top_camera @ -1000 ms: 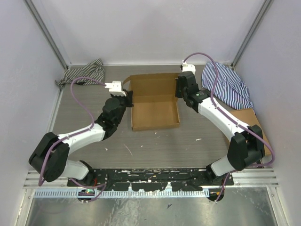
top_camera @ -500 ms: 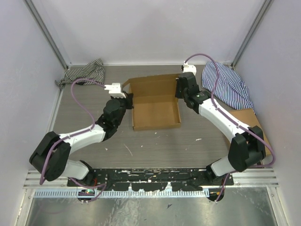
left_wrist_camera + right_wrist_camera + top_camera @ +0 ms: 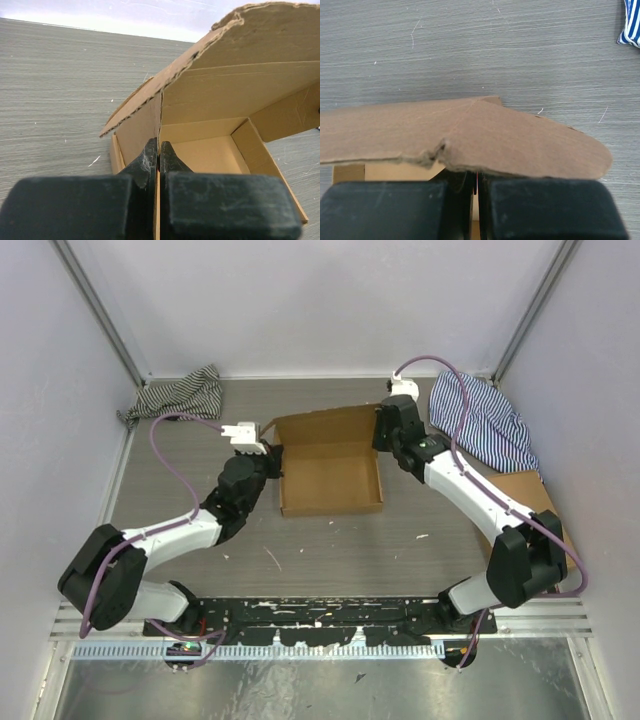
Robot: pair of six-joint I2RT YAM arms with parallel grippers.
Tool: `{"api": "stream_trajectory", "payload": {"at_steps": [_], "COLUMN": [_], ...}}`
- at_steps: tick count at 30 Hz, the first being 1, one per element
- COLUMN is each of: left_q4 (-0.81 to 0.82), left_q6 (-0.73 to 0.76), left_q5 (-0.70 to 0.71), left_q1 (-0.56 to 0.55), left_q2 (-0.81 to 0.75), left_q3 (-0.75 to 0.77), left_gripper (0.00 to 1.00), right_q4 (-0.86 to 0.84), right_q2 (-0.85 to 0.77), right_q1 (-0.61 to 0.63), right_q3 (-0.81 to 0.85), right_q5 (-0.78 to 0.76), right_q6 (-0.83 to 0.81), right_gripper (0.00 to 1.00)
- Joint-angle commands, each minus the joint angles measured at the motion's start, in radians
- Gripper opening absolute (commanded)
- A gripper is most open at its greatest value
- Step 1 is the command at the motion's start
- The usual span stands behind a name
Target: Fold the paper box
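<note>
Cardboard walls are up on the paper box (image 3: 330, 480) mid-counter (image 3: 330, 545), left gripper (image 3: 158, 152) nipping its left wall, right gripper (image 3: 474, 182) clamped on the right one, lid (image 3: 325, 426) half-raised, so next, I'd say, swing it down and tuck.

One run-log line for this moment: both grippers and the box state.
left gripper: shut on paper box | right gripper: shut on paper box | lid: raised, not closed

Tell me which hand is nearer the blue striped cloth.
Right. The right hand grips the right wall of the paper box, on the side toward the blue striped cloth. The left hand grips the left wall, across the box.
</note>
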State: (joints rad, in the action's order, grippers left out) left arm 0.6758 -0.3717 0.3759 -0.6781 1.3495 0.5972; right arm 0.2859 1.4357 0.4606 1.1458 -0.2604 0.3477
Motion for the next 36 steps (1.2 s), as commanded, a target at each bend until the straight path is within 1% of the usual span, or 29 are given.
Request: {"api": "stream_trajectory", "payload": {"at_steps": [1, 7, 13, 20, 26, 31, 36], "left_q4": [-0.063, -0.125, -0.207, -0.247, -0.295, -0.301, -0.286], "left_q6": [-0.027, -0.031, -0.036, -0.038, -0.035, -0.031, -0.051], "left_q5": [-0.091, -0.050, -0.030, 0.007, 0.043, 0.030, -0.019], "left_q1": [-0.027, -0.027, -0.027, -0.027, -0.026, -0.027, -0.027], "left_q2": [0.017, 0.038, 0.052, 0.067, 0.040, 0.035, 0.039], "left_q3": [0.061, 0.138, 0.214, 0.252, 0.268, 0.264, 0.231], "left_gripper": [0.04, 0.05, 0.05, 0.05, 0.04, 0.04, 0.04], "right_q4": [-0.020, 0.008, 0.015, 0.024, 0.055, 0.065, 0.050], "right_q2": [0.034, 0.091, 0.121, 0.132, 0.126, 0.111, 0.078], "right_q1": [0.027, 0.026, 0.026, 0.016, -0.024, -0.033, -0.033], "right_q3": [0.098, 0.167, 0.196, 0.249, 0.299, 0.275, 0.146], "right_q5": [0.108, 0.092, 0.116, 0.156, 0.226, 0.241, 0.260], "right_q6": [0.049, 0.047, 0.068, 0.107, 0.132, 0.114, 0.106], "right_gripper": [0.01, 0.01, 0.02, 0.01, 0.01, 0.02, 0.02]}}
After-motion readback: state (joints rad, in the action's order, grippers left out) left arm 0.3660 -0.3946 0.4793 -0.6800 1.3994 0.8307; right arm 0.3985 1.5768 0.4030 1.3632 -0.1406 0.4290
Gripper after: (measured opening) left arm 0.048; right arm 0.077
